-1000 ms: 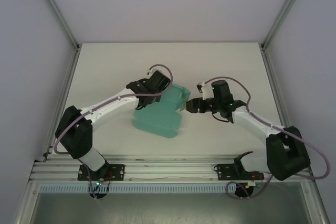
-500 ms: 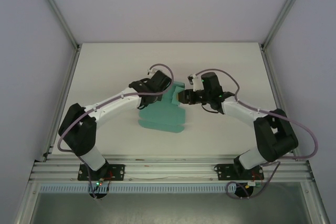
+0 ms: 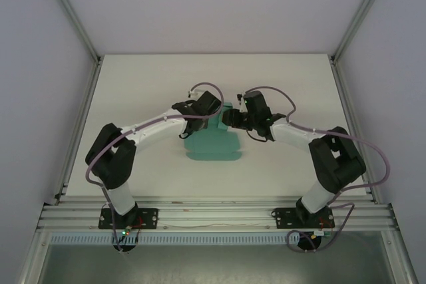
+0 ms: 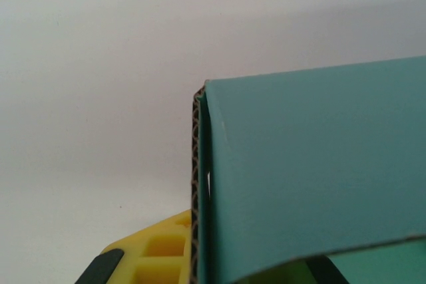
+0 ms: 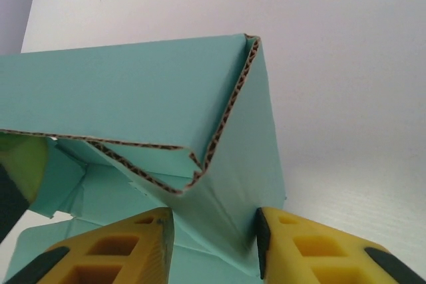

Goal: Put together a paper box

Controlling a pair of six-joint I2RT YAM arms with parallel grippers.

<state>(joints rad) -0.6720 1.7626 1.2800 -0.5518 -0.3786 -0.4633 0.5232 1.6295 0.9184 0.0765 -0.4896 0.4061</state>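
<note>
Handling the paper box (image 3: 212, 145), you are dealing with light corrugated card, I judge: stiff across panels, weak at creases and easily crushed, so edges beside a fold are looking like the safest holds. It is sitting mid-frame on the desk (image 3: 133, 84), its long axis running roughly top to bottom of the overhead view, upper end lifted between the arms. The left tool (image 3: 213, 120) is pinching that upper end; the right tool (image 5: 212, 225) is closing on a folded flap.
</note>
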